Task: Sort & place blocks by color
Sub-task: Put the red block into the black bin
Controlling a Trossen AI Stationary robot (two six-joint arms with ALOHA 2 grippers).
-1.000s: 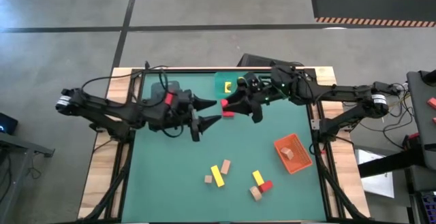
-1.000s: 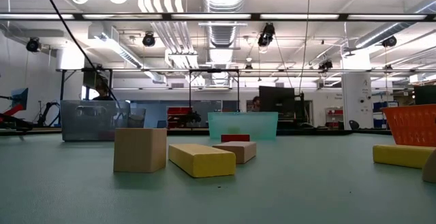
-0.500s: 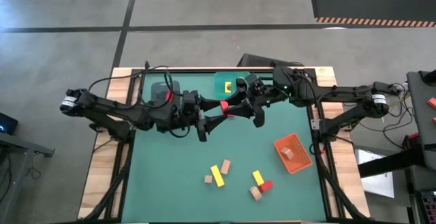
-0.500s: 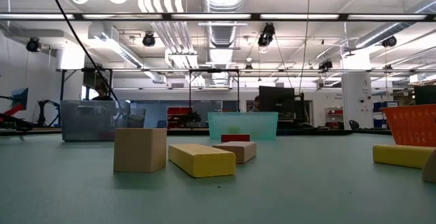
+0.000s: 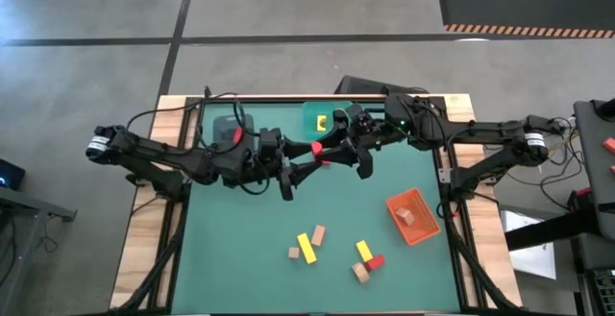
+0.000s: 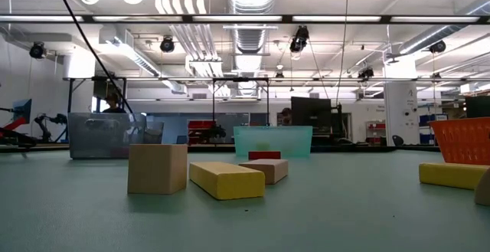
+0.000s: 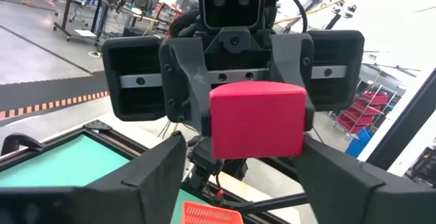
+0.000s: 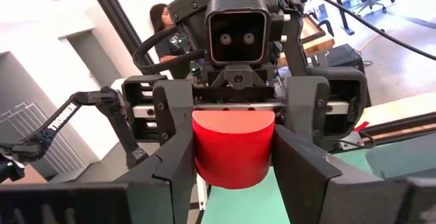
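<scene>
1. Both arms reach inward from opposite sides and meet nose to nose above the far half of the bench (image 5: 240, 249).
2. The right hand (image 5: 319, 152) grips a red block (image 5: 316, 149).
3. The left hand (image 5: 306, 158) has its fingers either side of that block.

Matt green table (image 5: 231, 258) with bare wood edges. The red block (image 7: 257, 118) looks smooth and matt, the tan cube (image 6: 157, 168) plain wood. The teal bin (image 6: 272, 140) is translucent plastic.
</scene>
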